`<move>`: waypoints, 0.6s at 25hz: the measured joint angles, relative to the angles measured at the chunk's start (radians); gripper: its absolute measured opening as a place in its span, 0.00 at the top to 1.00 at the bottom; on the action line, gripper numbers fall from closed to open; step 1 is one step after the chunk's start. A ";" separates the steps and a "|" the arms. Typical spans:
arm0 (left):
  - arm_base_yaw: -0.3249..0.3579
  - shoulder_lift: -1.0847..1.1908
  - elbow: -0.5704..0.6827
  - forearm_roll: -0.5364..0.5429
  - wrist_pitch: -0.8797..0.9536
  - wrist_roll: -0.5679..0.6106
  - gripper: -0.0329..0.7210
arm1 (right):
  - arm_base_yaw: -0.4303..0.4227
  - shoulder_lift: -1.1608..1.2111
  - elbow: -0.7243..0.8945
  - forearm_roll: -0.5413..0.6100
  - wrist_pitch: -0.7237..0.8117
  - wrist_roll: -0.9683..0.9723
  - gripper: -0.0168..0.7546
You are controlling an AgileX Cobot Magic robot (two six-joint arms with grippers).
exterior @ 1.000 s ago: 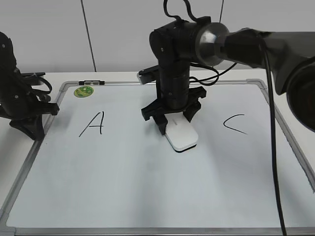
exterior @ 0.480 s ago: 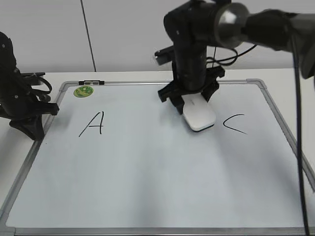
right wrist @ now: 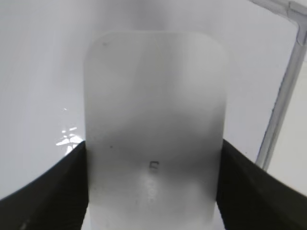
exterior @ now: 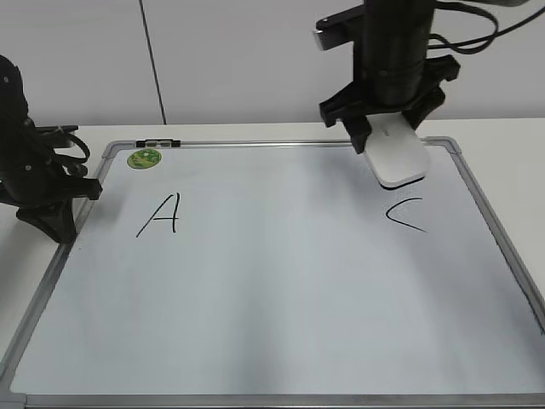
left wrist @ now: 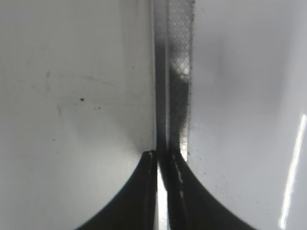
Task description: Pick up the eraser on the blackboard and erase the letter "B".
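your right gripper (exterior: pixel 390 136) clamps the eraser (exterior: pixel 398 155) above the blackboard (exterior: pixel 281 281); your left gripper (left wrist: pixel 160 158) sits clenched at its frame.

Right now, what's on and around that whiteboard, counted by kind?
Handwritten letters: 2, A and C
Erasers: 1, held by the right end effector
Green stickers: 1
Whiteboards: 1
Total: 5

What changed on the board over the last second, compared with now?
The right gripper, shut on the eraser, carried it from mid-board toward the far right corner of the blackboard, above the "C". No "B" shows between "A" and "C". Letters, green sticker and left gripper stayed put.
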 joint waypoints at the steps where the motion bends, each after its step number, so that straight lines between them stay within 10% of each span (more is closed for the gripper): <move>1: 0.000 0.000 0.000 0.000 0.000 0.000 0.93 | -0.015 -0.031 0.042 0.000 -0.012 0.005 0.29; 15: 0.000 0.000 0.000 0.002 0.000 0.000 0.93 | -0.312 -0.287 0.522 0.224 -0.183 -0.121 0.29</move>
